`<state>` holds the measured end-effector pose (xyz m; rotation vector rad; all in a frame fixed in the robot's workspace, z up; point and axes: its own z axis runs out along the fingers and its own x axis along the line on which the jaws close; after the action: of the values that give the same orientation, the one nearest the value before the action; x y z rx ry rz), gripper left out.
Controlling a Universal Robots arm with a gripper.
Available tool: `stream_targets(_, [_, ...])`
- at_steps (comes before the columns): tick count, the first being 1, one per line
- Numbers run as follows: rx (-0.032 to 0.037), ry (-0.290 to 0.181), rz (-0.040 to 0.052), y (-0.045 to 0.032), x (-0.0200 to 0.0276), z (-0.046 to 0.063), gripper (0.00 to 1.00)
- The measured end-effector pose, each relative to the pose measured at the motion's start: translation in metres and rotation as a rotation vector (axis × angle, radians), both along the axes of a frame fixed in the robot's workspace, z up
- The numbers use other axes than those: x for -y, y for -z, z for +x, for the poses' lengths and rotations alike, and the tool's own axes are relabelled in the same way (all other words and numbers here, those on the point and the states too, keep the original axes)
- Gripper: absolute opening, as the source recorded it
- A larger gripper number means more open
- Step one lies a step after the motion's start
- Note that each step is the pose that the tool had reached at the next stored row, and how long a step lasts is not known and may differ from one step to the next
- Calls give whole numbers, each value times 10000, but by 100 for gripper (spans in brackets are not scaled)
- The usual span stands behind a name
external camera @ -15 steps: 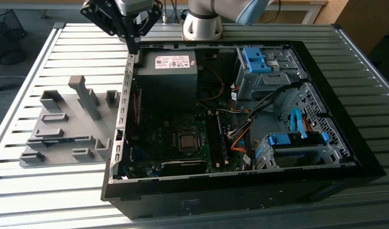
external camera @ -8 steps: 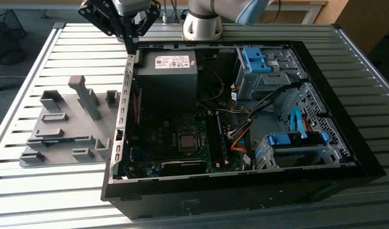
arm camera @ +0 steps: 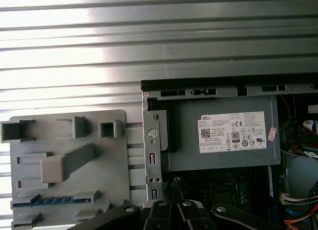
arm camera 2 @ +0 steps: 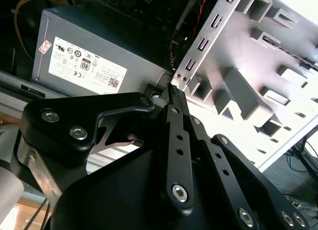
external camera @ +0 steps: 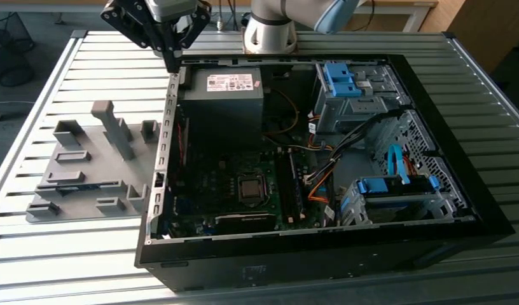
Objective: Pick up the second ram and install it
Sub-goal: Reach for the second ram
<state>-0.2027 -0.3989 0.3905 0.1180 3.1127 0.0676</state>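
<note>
Ram: one counted, standing on edge in a slot of the grey holder, its blue edge showing in the first wrist view.

Gripper: closed on nothing, poised above the case rim beside the power supply, well apart from the ram.

Judgement: the grasp calls for opened jaws set square across the board's flat faces, then a straight lift (a tilted pull may bind in the slot).

Count: one holder, one case, one power supply, two blue clips, all on one slatted worktop.
</note>
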Motion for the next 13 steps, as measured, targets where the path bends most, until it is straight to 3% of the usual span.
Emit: stream_targets(13, [0,0,0,4,0,-47,10])
